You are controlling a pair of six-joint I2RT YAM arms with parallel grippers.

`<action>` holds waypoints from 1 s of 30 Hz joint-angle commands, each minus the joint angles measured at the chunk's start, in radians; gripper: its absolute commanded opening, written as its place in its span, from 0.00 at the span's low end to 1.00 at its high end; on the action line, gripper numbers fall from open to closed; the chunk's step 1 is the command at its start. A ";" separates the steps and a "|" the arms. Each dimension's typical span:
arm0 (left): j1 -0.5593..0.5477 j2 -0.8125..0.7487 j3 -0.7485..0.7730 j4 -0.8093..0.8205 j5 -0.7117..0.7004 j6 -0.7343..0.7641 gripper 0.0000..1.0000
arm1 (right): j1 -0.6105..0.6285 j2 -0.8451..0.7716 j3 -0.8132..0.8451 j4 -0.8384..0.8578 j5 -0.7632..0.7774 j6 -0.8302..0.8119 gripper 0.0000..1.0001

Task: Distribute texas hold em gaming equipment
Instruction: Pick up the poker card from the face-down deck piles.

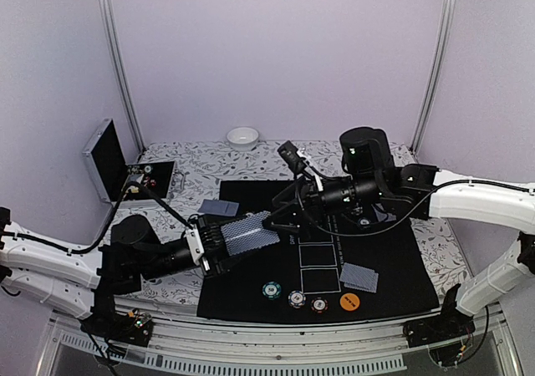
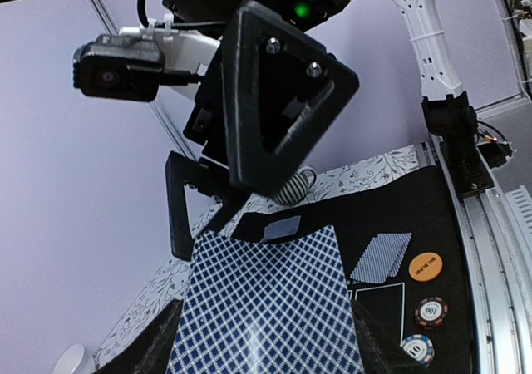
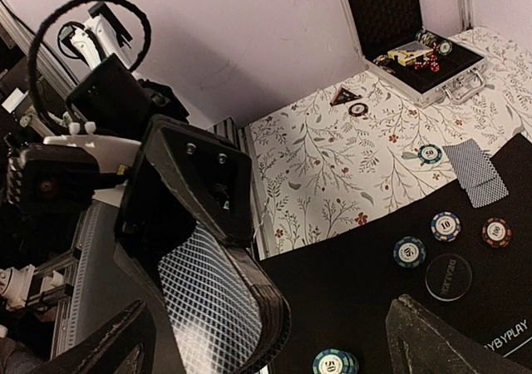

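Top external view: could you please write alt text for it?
Above a black mat, the left gripper holds a stack of playing cards, with the open right gripper close beside it. Three poker chips and an orange disc line the mat's near edge.

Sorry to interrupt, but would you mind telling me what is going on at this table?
The left gripper holds a stack of blue-backed cards above the left part of the black mat. The right gripper hangs at the far end of that stack, jaws wide and with the cards between them but not gripped. Three chips, an orange disc and a small pile of cards lie near the mat's near edge.
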 commanded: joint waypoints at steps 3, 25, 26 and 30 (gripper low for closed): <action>-0.020 0.007 0.029 0.048 0.016 0.009 0.59 | 0.026 0.081 0.040 -0.038 -0.022 -0.036 0.99; -0.020 -0.015 0.008 0.064 -0.006 0.013 0.59 | 0.021 0.056 0.103 -0.199 0.052 -0.076 0.50; -0.020 -0.015 0.007 0.063 -0.009 0.012 0.59 | 0.022 0.052 0.105 -0.203 0.048 -0.075 0.42; -0.020 -0.013 0.006 0.058 -0.030 0.010 0.59 | 0.019 0.029 0.110 -0.225 0.060 -0.080 0.27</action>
